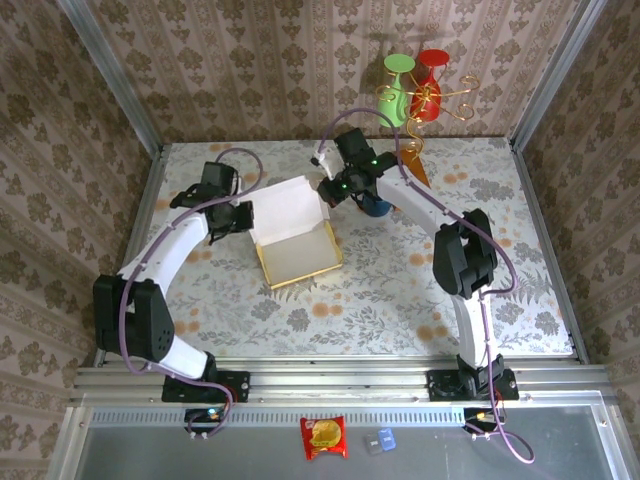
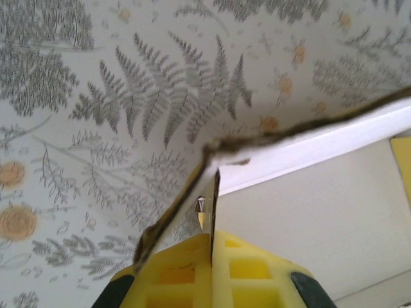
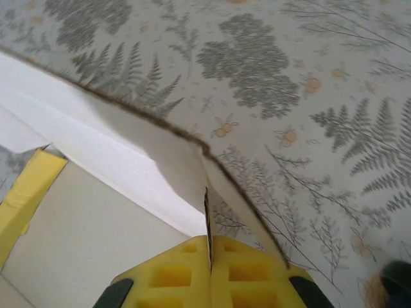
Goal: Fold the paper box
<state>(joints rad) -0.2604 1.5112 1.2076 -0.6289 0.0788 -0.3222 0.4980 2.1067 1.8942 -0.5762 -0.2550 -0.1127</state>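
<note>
Pinching opposite corners of the lid of the box [image 1: 298,250], left hand [image 1: 236,216] and right hand [image 1: 334,190] are each clamped on it, mid tabletop [image 1: 400,290], so it should fold evenly.

Left arm [image 1: 170,246] extended forward, right arm [image 1: 425,206] angled inward, both jaws clamped.
</note>
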